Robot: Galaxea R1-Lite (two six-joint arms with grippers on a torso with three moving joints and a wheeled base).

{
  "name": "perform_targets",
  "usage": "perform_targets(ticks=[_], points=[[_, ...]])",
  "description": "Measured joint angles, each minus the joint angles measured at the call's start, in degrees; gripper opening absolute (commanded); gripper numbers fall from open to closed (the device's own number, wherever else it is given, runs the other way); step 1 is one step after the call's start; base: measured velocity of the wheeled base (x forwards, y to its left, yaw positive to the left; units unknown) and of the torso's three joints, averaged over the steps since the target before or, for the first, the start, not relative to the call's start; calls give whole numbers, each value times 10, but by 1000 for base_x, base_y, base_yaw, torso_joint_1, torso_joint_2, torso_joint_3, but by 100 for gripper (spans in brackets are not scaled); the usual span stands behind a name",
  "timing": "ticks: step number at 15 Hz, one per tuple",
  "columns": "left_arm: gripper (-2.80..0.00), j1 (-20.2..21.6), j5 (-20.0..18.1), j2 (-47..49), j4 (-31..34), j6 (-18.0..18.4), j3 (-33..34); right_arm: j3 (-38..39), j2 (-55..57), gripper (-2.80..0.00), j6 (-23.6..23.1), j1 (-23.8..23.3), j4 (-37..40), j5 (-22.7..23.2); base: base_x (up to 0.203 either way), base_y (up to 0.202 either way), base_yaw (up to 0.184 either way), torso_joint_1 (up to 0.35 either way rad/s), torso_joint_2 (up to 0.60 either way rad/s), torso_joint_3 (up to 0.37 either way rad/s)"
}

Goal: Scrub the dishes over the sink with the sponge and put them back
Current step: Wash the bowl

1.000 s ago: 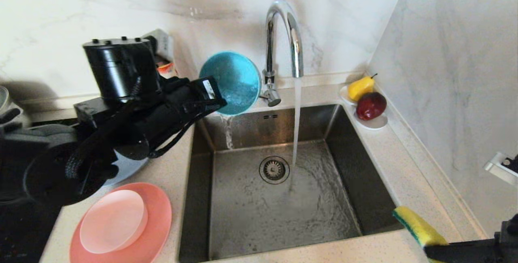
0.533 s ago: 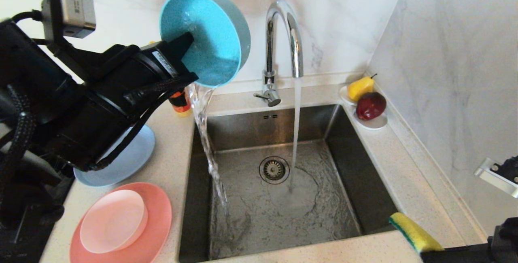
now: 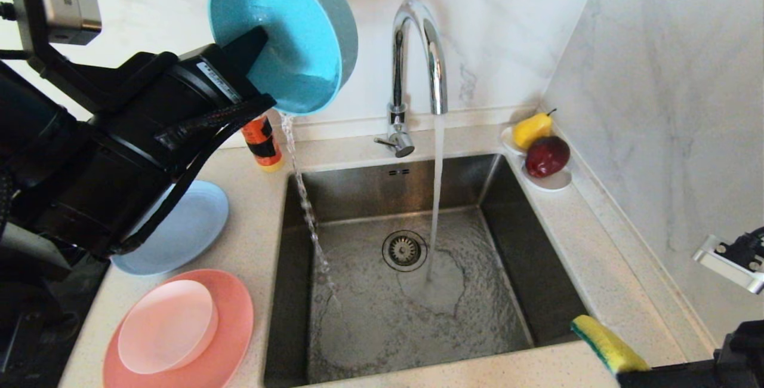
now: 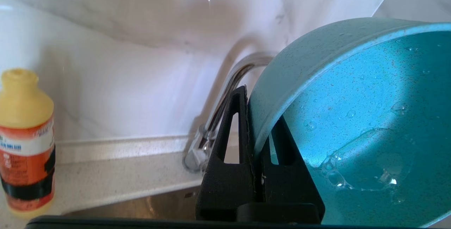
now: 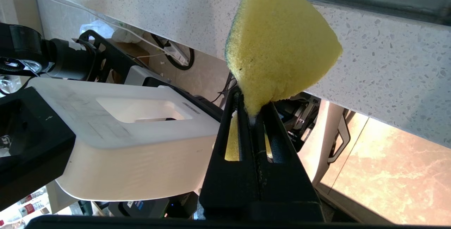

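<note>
Left gripper [image 3: 262, 54] has its fingers pinched on the teal bowl [image 3: 298, 48], tipped high over the sink's [image 3: 537, 280] far-left corner, pouring out water. Right gripper [image 5: 252, 116] grips the sponge [image 3: 606, 343] near-right. Scrubbing's probably next, bringing both together.

a kitchen, likely in a home. a deep steel sink [image 3: 412, 268] is set into a speckled stone counter [image 3: 250, 245], with a chrome gooseneck faucet [image 3: 418, 59] running water at its back edge. marble-look walls [image 3: 656, 77] meet at the counter's far right corner, where a small white dish of fruit [image 3: 540, 149] sits. plastic plates [image 3: 179, 328] and a detergent bottle [image 3: 261, 143] stand left of the sink.
</note>
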Motion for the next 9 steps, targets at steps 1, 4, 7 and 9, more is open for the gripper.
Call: perform_targets(ticks=[1,4,7,9], points=[[-280,0,0,-1,-2,0,0,0,1,-280,0,0,0,0,0,0,0,0,0,0],[-280,0,1,1,7,-4,2,0,2,-280,0,1,0,0,0,0,0,0,0,0],[-280,0,6,2,88,9,11,-12,0,-280,0,2,-1,19,0,0,0,0,0,0],[-280,0,4,2,185,12,12,-23,-1,-280,2,3,1,49,0,0,0,0,0,0]])
